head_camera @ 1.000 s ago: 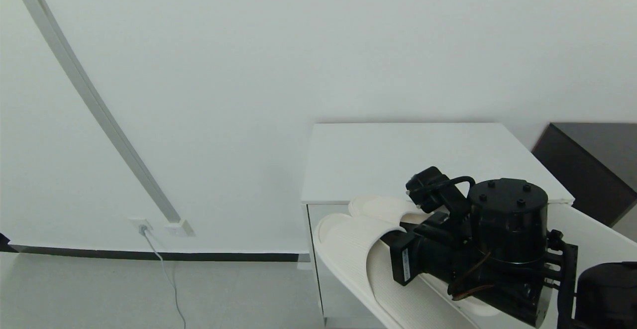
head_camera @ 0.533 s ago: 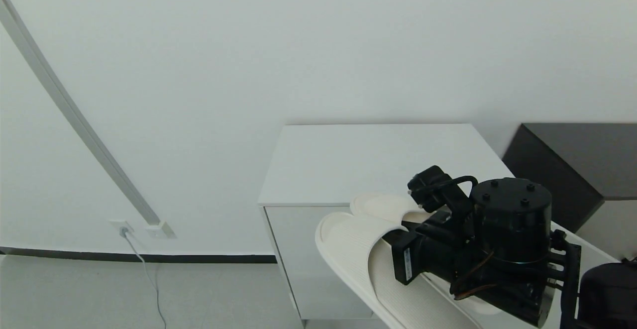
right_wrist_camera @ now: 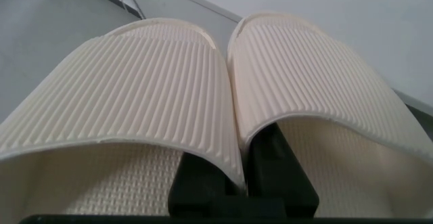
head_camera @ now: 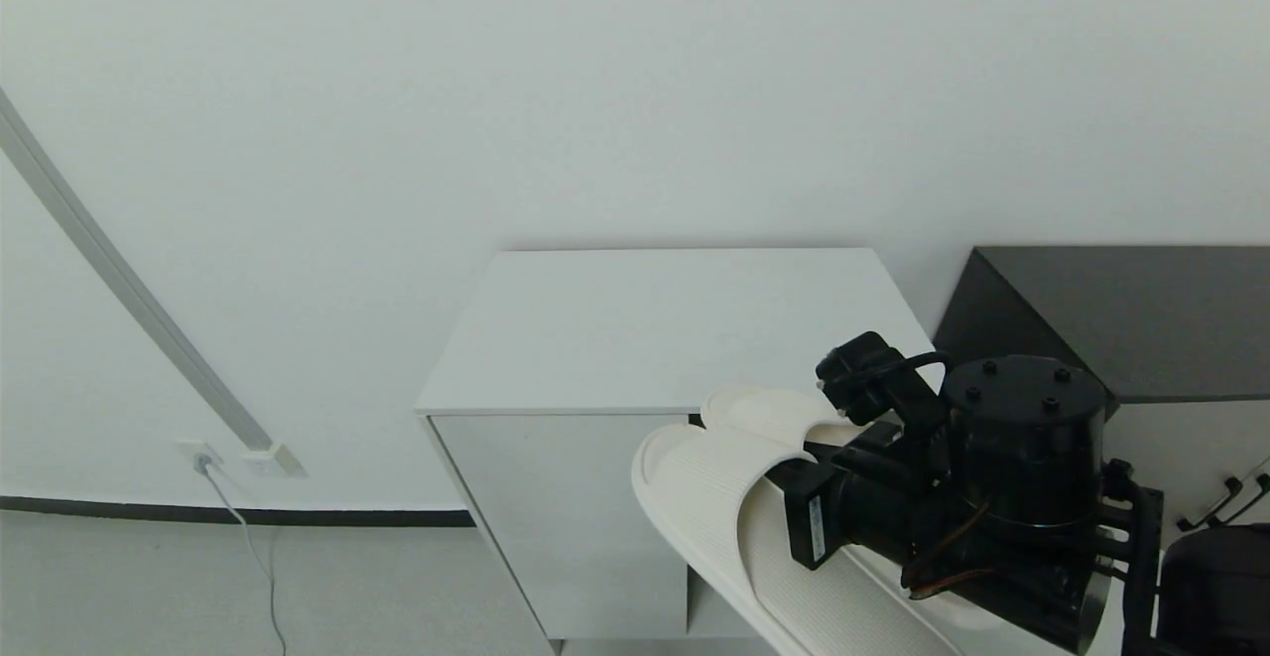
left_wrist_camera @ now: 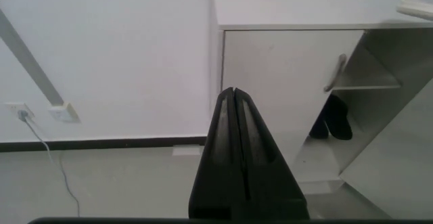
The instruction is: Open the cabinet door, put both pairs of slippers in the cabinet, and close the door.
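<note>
Across the last second the whole head view has slid. The cabinet [head_camera: 655,328] has drifted towards the robot's left in the picture, and more of a dark-topped unit [head_camera: 1121,309] has come in on the right. The right arm and its load sit at the same spot in the frame, so we read this as the whole robot moving sideways to its right, not the furniture moving. We judge the robot is lining up with the cabinet for the placing step.

The right gripper [right_wrist_camera: 243,173] pinches a cream pair of slippers [right_wrist_camera: 162,88] by their two adjoining straps, which are draped over its fingers. The toes point out ahead of it, towards the cabinet. The left gripper [left_wrist_camera: 233,99] is pressed together and holds nothing. Ahead of it and lower is the opened compartment, with a shelf [left_wrist_camera: 365,83] inside and, nearer, a white panel we take for the swung-out door [left_wrist_camera: 399,163], cut off at the edge.

In the head view the arm and slippers cover the opening. Two dark shapes [left_wrist_camera: 335,119] stand under the shelf, and we cannot tell what they are.
</note>
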Motion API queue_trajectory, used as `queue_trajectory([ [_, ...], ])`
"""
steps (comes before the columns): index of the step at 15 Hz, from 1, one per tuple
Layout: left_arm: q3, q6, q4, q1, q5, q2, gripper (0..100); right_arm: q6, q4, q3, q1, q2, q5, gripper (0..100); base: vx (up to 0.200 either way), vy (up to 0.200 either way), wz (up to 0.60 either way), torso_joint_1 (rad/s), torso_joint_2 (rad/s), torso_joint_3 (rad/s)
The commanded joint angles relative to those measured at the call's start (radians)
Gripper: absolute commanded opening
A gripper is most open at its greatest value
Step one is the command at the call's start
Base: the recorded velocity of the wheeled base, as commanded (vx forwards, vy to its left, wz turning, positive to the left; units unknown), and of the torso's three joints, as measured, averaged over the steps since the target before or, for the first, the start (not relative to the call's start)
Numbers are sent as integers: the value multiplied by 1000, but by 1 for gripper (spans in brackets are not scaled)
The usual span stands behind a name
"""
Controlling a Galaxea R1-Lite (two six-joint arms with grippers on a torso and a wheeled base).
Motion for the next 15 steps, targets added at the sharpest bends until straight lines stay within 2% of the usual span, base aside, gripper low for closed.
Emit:
queue_trajectory([
  [1,0,1,0,0,0,2,0,0,-1,0,-1,-4,0,0,0,-200,0,2,2,7],
  [12,0,1,0,0,-2,2,0,-8,-15,26,-12,-4,0,0,0,0,0,0,0,0],
  [15,0,-1,0,0,-2,2,0,-42,-38,45,-12,1,0,0,-200,0,0,10,4,4],
])
